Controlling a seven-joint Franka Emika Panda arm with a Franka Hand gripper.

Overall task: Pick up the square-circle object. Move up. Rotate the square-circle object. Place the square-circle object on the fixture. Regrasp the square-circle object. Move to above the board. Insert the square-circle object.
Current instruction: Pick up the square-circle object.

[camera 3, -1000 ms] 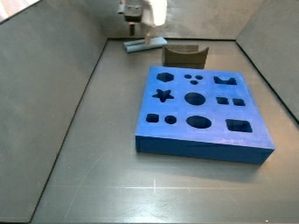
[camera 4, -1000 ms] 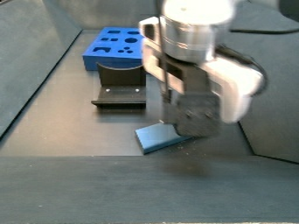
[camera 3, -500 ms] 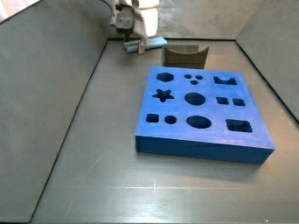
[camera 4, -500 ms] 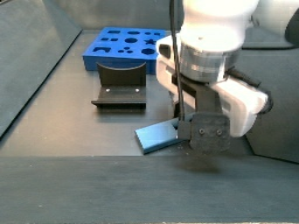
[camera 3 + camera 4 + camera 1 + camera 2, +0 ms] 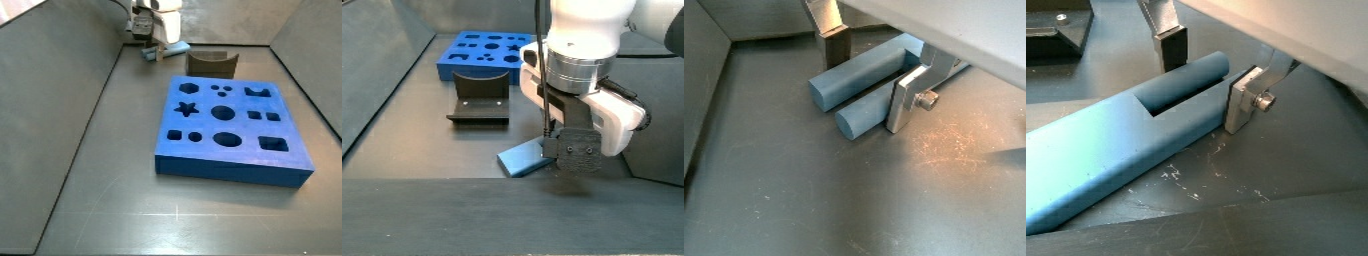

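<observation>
Around me there is a plain grey floor (image 5: 94, 170) with grey walls on the sides; in a side view the big blue board (image 5: 230, 130) lies well apart from me, and the dark fixture (image 5: 210, 64) stands between the board and my corner; nothing lies between my fingers and the peg (image 5: 865, 85), only my own white arm (image 5: 589, 60) hides part of it in a side view.

The board has many shaped holes on its top face, a star, circles, squares and ovals, and all the holes I can see are empty; the notch of the fixture (image 5: 480, 103) is also empty.

The peg is a slim light blue-grey bar; it lies flat on the floor near the far corner, beside the fixture but not touching it; in both wrist views it looks like two parts along its length, one with flat faces and one rounded (image 5: 1153, 140); its end (image 5: 523, 160) shows past my arm in a side view.

My gripper (image 5: 871, 62) is low over the peg, one finger (image 5: 909, 100) on one side and the other finger (image 5: 831, 35) on the opposite side; the fingers are closing, and I cannot tell if the pads already touch the bar.
</observation>
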